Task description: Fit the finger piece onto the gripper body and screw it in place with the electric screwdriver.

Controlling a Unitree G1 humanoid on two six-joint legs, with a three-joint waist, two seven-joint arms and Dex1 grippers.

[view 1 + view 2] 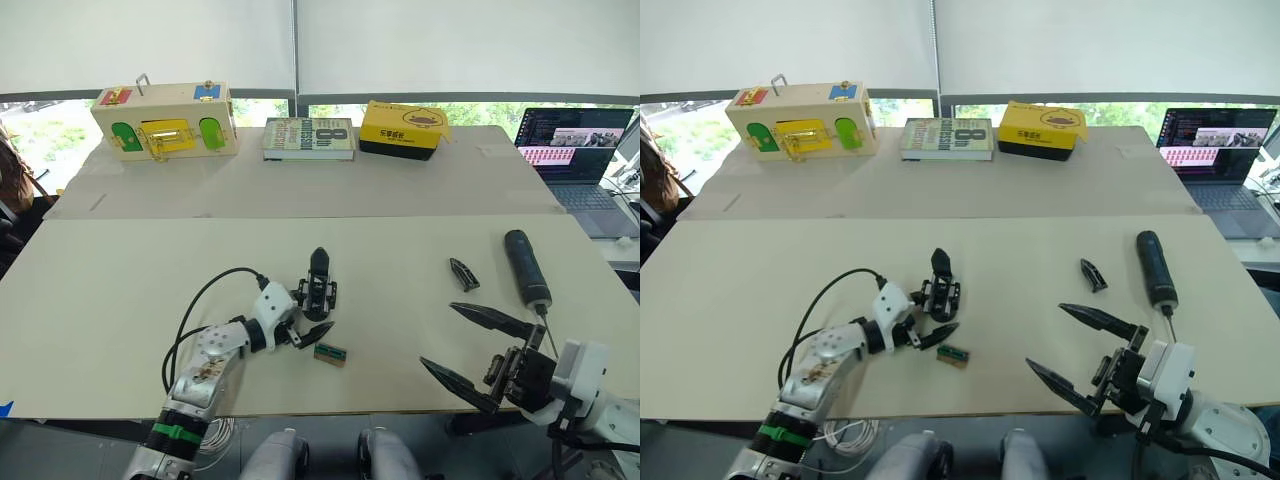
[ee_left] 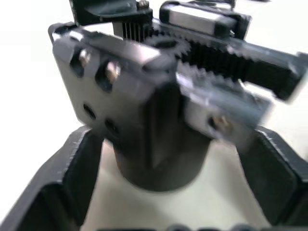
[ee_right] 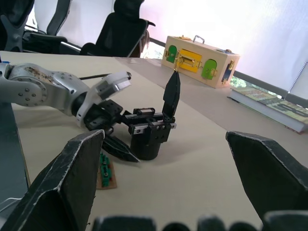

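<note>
Across the pale tabletop (image 1: 120,300), the left gripper (image 1: 305,322) straddles the chunky black gripper body (image 1: 318,285), fingers spread, not clamped. Right gripper (image 1: 465,350) gapes, released, near the small black finger piece (image 1: 463,273) and thick black electric screwdriver (image 1: 526,268).

The gripper body (image 1: 318,283) stands upright on the front table (image 1: 120,300), left of centre, with the left gripper (image 1: 303,322) just at its base — one finger on each side of its round base in the left wrist view. A small circuit board (image 1: 330,353) lies just in front of it. To the right lie the finger piece (image 1: 463,273) and, further right, the electric screwdriver (image 1: 527,268); the right gripper (image 1: 470,352) hovers in front of them. Behind, on the rear table, sit a latch box (image 1: 166,121), a book (image 1: 309,138) and a box (image 1: 403,128) — left to right. A laptop (image 1: 578,150) stands at far right.
</note>
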